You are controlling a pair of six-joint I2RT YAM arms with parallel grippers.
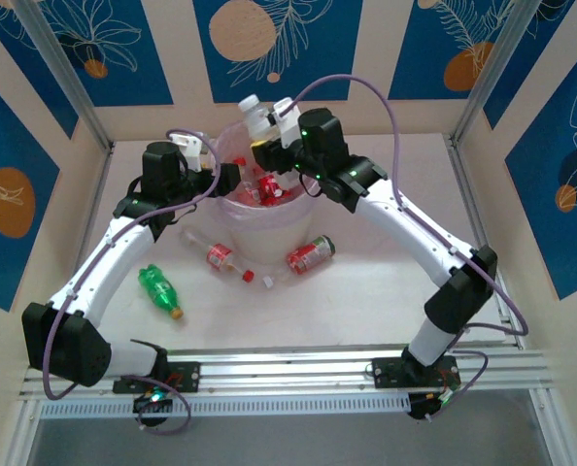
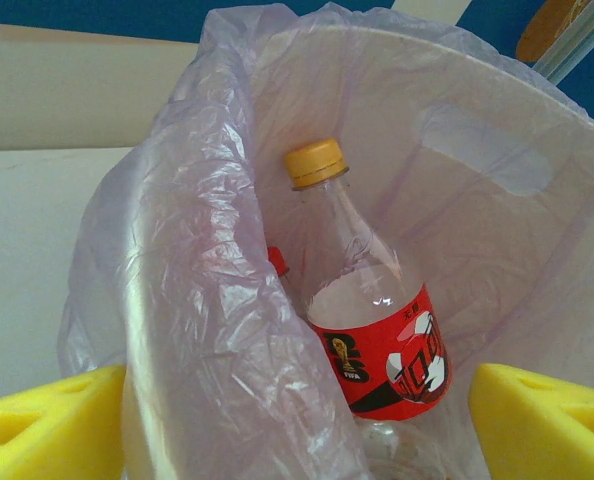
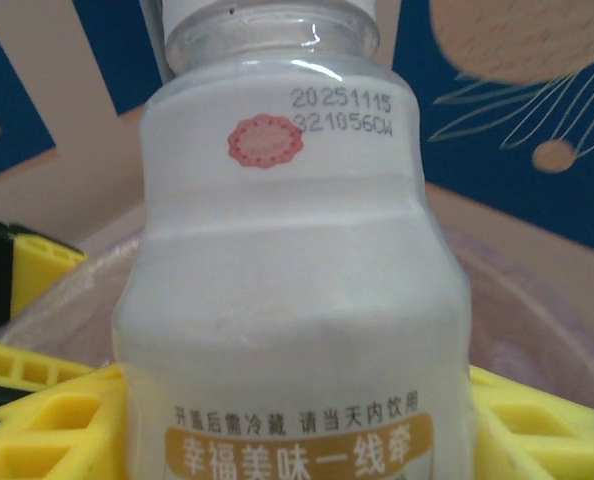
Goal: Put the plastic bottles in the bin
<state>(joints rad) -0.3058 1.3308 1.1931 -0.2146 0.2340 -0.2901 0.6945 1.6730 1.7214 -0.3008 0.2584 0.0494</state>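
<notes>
Bottles are split between the bin [image 1: 232,228] and the tabletop [image 1: 386,291]. Several red-labelled ones [image 1: 267,186] lie inside the bin. Among them, in the left wrist view, a clear yellow-capped bottle [image 2: 372,310] stands nearly upright against the pink-lilac bag [image 2: 207,300] that lines the bin.

The left hand [image 2: 297,440] is at the bin's left rim with its yellow fingers [image 2: 52,425] spread wide and the bag-covered rim between them. One finger is outside the bin's wall and the other is over its inside.

The right hand [image 3: 297,430] is above the bin's far rim, closed on a pale bottle [image 3: 292,290]. Its yellow fingers [image 3: 542,425] press both sides of the bottle's lower body. The bottle is upright with its cap end up, and it shows as a white shape above the bin [image 1: 253,116] in the top view.

On the tabletop just in front of the bin lie two red-labelled bottles, one to the left [image 1: 219,255] and one to the right [image 1: 311,254]. A green bottle [image 1: 159,289] lies farther out to the bin's front left.
</notes>
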